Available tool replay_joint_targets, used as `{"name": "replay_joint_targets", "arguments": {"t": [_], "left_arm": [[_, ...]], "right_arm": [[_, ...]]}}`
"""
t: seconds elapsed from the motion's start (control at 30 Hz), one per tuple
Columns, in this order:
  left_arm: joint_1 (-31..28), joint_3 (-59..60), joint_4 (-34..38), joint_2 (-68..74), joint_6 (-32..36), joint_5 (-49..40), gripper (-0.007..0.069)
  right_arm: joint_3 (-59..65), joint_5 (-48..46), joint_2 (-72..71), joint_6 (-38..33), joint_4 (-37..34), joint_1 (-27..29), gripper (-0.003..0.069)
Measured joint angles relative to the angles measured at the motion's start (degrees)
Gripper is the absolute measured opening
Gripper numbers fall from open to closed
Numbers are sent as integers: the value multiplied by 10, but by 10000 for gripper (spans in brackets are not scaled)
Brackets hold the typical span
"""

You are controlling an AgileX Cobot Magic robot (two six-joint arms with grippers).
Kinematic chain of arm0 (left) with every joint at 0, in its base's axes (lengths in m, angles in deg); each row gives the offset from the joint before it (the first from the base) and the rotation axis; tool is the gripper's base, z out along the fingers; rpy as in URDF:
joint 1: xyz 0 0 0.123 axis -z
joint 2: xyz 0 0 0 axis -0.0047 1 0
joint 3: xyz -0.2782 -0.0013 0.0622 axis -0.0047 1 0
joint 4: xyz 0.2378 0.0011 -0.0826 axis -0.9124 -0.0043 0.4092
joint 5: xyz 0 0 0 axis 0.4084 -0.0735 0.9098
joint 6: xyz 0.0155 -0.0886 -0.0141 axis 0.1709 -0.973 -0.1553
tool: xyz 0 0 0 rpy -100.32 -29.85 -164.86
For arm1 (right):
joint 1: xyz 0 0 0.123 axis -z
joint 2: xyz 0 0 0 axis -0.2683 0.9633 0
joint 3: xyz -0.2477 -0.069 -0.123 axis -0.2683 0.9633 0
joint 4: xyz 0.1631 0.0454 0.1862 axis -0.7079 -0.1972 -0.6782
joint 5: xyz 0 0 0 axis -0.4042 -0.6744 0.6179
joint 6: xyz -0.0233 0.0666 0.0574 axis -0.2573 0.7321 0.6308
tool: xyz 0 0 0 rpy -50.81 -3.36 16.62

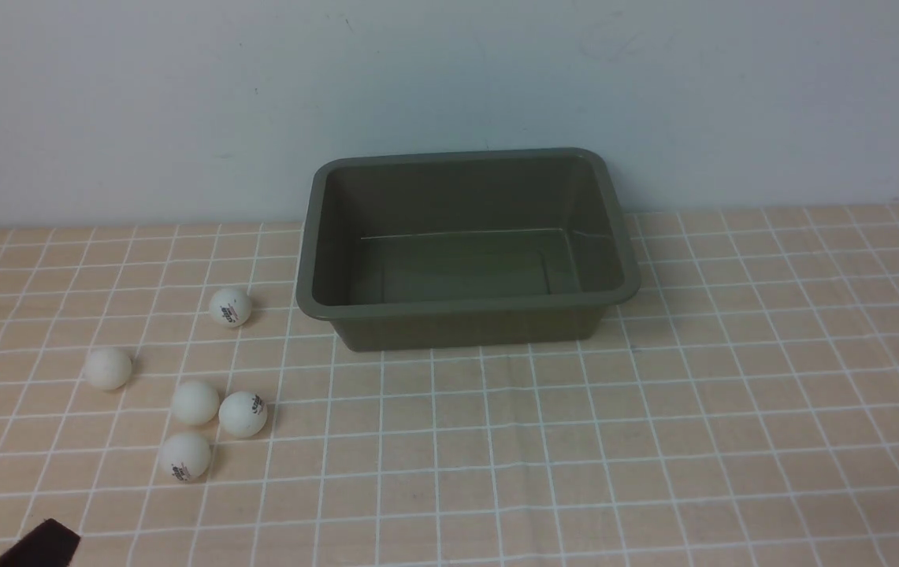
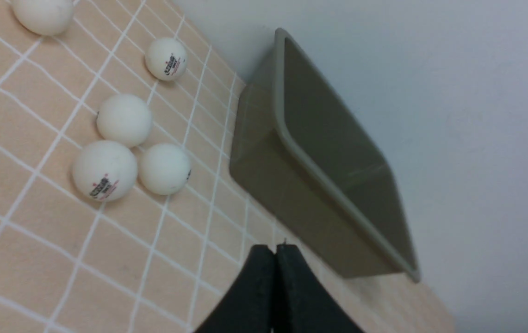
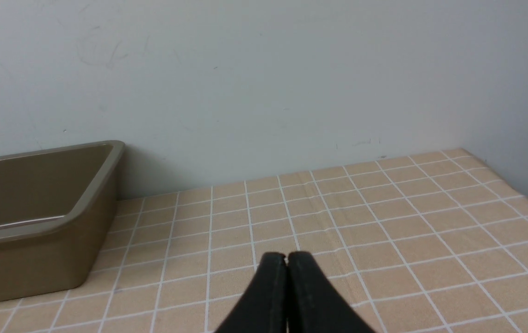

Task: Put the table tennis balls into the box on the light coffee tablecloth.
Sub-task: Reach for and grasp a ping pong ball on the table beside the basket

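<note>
Table tennis balls (image 1: 195, 402) lie on the tablecloth (image 1: 654, 441) left of the box (image 1: 465, 307). Left claw (image 2: 275, 252) and right claw (image 3: 286, 258) are pinched closed.

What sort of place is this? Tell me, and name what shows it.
Probably a staged robot test bench, not a home: a checked tablecloth laid against a bare pale wall, with just an empty olive box and five table tennis balls on it.

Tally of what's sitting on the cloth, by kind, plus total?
Balls: 5
Box: 1
Total: 6
</note>
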Motion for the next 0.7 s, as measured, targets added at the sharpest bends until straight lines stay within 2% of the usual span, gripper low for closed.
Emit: {"name": "replay_joint_targets", "arguments": {"t": [0.1, 0.2, 0.27, 0.37, 0.4, 0.53, 0.63, 0.7], "left_arm": [[0, -15, 104, 0, 20, 80, -69], [0, -73, 121, 1, 122, 140, -69], [0, -116, 114, 7, 203, 147, -69], [0, -171, 107, 43, 325, 118, -69], [0, -196, 104, 67, 372, 90, -69], [0, -270, 93, 199, 492, -20, -69], [0, -322, 63, 323, 534, -78, -69], [0, -343, 43, 373, 536, -90, -69]], "right_arm": [[0, 0, 0, 0, 0, 0, -13], [0, 0, 0, 0, 0, 0, -13], [0, 0, 0, 0, 0, 0, -13], [0, 0, 0, 0, 0, 0, -13], [0, 0, 0, 0, 0, 0, -13], [0, 0, 0, 0, 0, 0, -13], [0, 0, 0, 0, 0, 0, -13], [0, 0, 0, 0, 0, 0, -13]]}}
